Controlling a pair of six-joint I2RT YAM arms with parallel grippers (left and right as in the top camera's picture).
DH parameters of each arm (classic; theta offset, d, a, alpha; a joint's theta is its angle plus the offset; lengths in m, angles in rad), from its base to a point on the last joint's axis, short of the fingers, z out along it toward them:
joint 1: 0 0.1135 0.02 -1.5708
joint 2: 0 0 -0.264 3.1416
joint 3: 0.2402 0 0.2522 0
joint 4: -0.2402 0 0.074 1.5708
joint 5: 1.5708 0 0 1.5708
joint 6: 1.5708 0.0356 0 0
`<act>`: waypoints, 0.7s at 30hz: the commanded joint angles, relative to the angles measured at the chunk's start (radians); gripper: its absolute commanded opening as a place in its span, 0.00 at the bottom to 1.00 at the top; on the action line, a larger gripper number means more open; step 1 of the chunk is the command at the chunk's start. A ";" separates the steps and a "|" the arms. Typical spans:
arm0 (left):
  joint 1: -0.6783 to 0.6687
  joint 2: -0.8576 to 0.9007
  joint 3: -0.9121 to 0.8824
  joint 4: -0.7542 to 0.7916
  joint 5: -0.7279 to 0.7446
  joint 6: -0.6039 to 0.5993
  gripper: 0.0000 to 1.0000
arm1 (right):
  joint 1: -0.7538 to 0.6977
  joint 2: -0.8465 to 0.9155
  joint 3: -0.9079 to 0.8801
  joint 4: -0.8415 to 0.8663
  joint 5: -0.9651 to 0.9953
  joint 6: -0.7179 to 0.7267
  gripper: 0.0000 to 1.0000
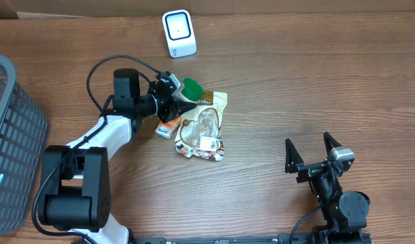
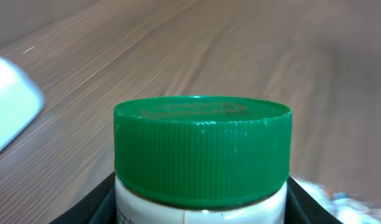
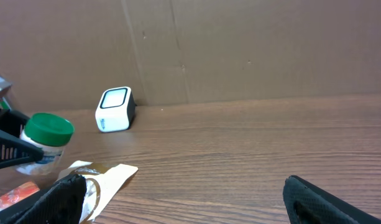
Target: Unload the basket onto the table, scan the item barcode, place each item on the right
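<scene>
A white jar with a green ribbed cap (image 2: 201, 146) fills the left wrist view, clamped between the black fingers (image 2: 94, 205) of my left gripper (image 1: 182, 96). Overhead, the green cap (image 1: 191, 86) pokes out just past the fingertips, lifted above the table. The white barcode scanner (image 1: 179, 32) stands at the back edge, a short way beyond the jar; it also shows in the right wrist view as a scanner (image 3: 114, 109) with the jar (image 3: 46, 139) to its left. My right gripper (image 1: 314, 152) sits open at the front right with nothing between its fingers.
A clear-windowed snack pouch (image 1: 203, 127) and a small orange packet (image 1: 168, 127) lie on the wood table under the left gripper. A grey wire basket (image 1: 9, 135) stands at the left edge. A cardboard wall (image 3: 240, 50) backs the table.
</scene>
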 commanded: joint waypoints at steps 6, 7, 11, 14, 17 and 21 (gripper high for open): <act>-0.034 -0.026 -0.002 0.005 0.394 0.049 0.24 | 0.005 -0.012 -0.011 0.005 0.003 0.007 1.00; -0.049 -0.024 -0.002 0.005 0.388 0.051 0.23 | 0.005 -0.012 -0.011 0.005 0.003 0.007 1.00; -0.134 0.012 -0.002 0.016 0.272 0.111 0.21 | 0.005 -0.012 -0.011 0.005 0.003 0.007 1.00; -0.191 0.056 -0.002 0.082 0.229 0.142 0.19 | 0.005 -0.012 -0.011 0.005 0.003 0.007 1.00; -0.242 0.101 -0.002 0.183 0.214 0.141 0.20 | 0.005 -0.012 -0.011 0.005 0.003 0.007 1.00; -0.301 0.148 -0.001 0.303 0.191 0.140 0.17 | 0.005 -0.012 -0.011 0.005 0.003 0.007 1.00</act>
